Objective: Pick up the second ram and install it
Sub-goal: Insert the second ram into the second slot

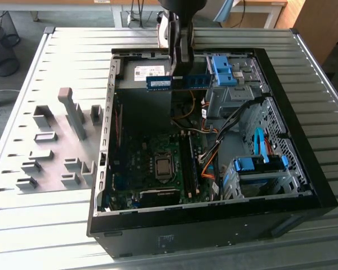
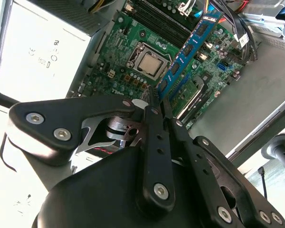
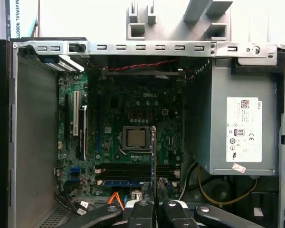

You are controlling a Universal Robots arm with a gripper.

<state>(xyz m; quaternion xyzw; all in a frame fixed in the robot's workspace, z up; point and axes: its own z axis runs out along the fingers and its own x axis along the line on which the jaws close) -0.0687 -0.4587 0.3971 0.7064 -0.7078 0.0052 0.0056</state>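
Exterior view: an open computer case [image 1: 214,233] lay on a slatted metal table [image 1: 73,50]. The gripper [image 1: 179,76] hung over the case's twelve o'clock edge with its jaws clamped on the second ram [image 1: 158,82]. This blue strip was held level and on edge, and it stuck out from the jaws toward nine and three o'clock. The motherboard [image 1: 141,163] lay below, toward six o'clock, and its memory slots [image 1: 188,163] were well apart from the strip. Grey fixture blocks [image 1: 67,163] stood on the table at the case's nine o'clock.

Second wrist view: the gripper [image 2: 156,97] was pinched shut on the second ram [image 2: 190,47]. The strip ran out from between the fingertips, above the motherboard [image 2: 114,76] and beside the processor socket [image 2: 147,61].

First wrist view: the second ram [image 3: 153,152] appeared edge-on as a thin line coming out of the closed gripper [image 3: 154,206]. It crossed over the memory slots [image 3: 133,171] without sitting in one.

The pickup looked finished. Seating the strip in a slot remained to be done.
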